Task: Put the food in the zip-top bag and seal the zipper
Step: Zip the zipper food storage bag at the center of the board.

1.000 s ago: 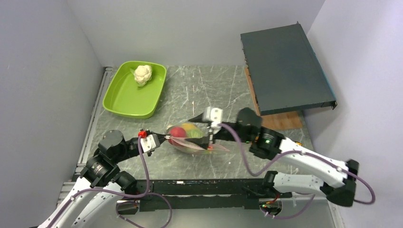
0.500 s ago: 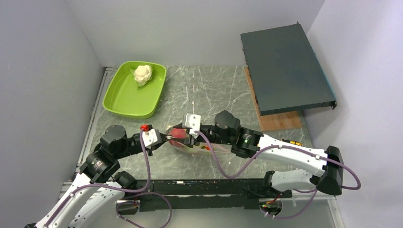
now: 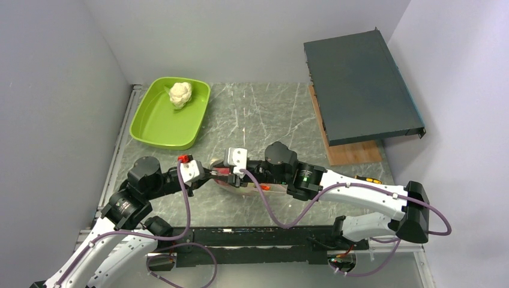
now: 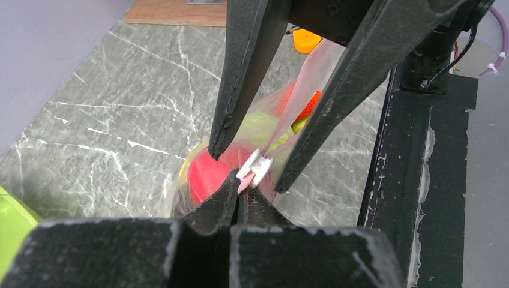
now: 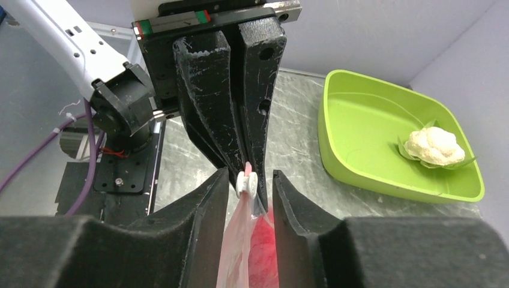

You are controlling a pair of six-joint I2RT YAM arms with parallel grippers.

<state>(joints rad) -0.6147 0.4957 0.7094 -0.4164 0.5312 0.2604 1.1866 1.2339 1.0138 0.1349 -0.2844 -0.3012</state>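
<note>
The zip-top bag [image 3: 249, 185] lies on the table between my arms, with red [image 4: 207, 174] and yellow-green toy food inside it. My left gripper [image 3: 210, 173] is shut on the end of the pink zipper strip [image 4: 288, 111], right beside the white slider [image 4: 255, 168]. My right gripper [image 5: 250, 175] is open. Its fingers [image 4: 240, 72] straddle the strip and the slider [image 5: 246, 182] without pressing on them, tip to tip with the left gripper. A white toy cauliflower [image 3: 180, 93] sits in the lime-green tray [image 3: 159, 129].
A dark grey flat box [image 3: 360, 78] rests on a wooden board [image 3: 354, 154] at the back right. A yellow-and-black tool [image 4: 306, 41] lies on the table beyond the bag. The tray also shows in the right wrist view [image 5: 366, 150].
My right gripper has slid left along the bag's mouth, from about its middle to right beside the left gripper. The left gripper has kept its hold and barely moved.
</note>
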